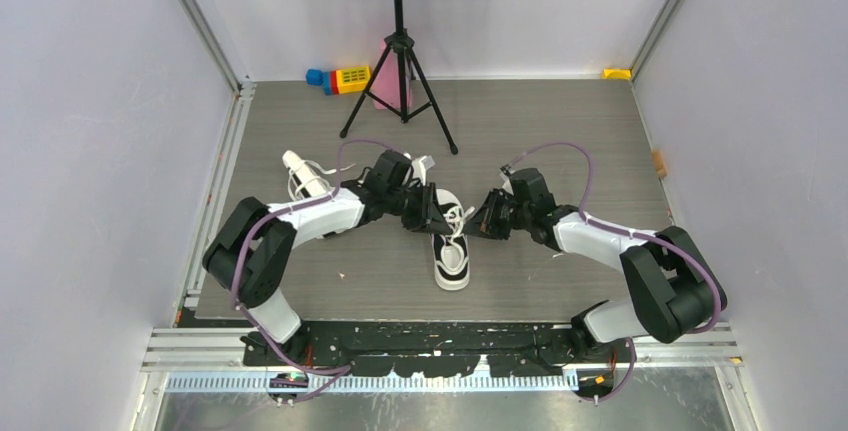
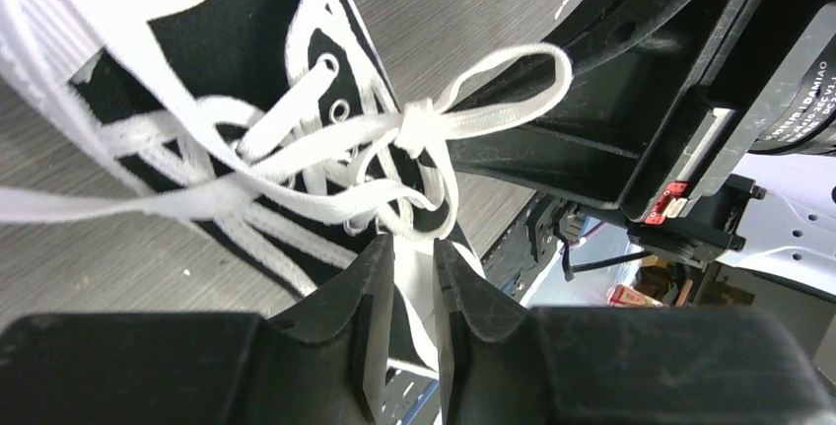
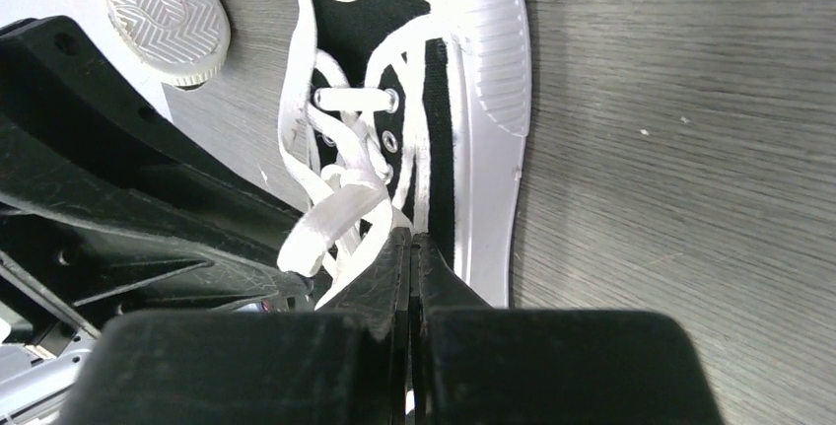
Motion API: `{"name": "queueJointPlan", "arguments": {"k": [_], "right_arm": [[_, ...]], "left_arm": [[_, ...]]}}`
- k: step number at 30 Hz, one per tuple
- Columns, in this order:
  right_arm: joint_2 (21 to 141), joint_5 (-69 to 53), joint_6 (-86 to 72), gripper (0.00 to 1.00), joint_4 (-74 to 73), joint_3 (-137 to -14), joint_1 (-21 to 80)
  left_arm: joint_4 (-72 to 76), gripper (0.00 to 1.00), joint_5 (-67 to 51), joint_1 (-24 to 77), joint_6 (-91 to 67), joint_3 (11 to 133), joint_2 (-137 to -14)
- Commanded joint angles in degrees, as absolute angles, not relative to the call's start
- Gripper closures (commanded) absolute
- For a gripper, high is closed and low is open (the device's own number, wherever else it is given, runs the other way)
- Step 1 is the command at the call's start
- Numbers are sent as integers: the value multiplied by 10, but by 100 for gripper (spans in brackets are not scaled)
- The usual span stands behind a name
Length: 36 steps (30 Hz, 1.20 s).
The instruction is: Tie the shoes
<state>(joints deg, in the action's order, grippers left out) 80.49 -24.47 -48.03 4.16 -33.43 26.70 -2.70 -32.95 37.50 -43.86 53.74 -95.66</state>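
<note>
**Laced shoe** [image 1: 451, 256]. Black upper, white sole and toe cap. It stood upright on its sole at the middle of the worktop [image 1: 560, 141], toe away from the arm bases, with a tool at either side of its throat.

**Laces** [image 2: 296, 139]. White and flat, threaded through the eyelets and gathered into a knot [image 2: 419, 121] above the tongue. One loop ran out to each side, and a long free strand trailed off across the worktop. The knot looked slack rather than snug.

**Left tool** [image 2: 414, 257]. Fingers were drawn in to a narrow slit, with the end of one loop at their tips. Judged not yet clamped on the laces.

**Right tool** [image 3: 406, 240]. Fingers were pressed together with a strand running into their tips. Judged clamped on the laces.

**Second shoe** [image 1: 300, 173]. It lay on its side with the sole showing, beyond the left arm and well apart from the first. The state of its laces could not be read.

**Step in hand (judged).** Drawing the bow tight on the laced shoe; the second shoe not yet begun.

**Next move (judged).** The left tool should close on its loop, then both tools should pull apart evenly along the loops until the knot seats. The pull should stop before a loop end slips through. The shoe was light and unheld, so a lopsided pull could drag or tip it.
</note>
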Motion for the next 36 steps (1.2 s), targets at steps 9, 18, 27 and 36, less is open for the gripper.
{"name": "queueJointPlan", "arguments": {"k": [9, 18, 27, 36], "right_arm": [[791, -241, -454, 100, 25, -383, 279], [795, -238, -450, 100, 16, -392, 285], [795, -236, -449, 100, 13, -398, 290], [788, -224, -452, 100, 7, -394, 291]], "left_arm": [[-212, 60, -239, 379, -284, 659, -894], [-206, 48, -222, 394, -255, 719, -936], [-232, 48, -202, 417, -246, 777, -987], [-259, 94, -210, 417, -251, 797, -1012]]}}
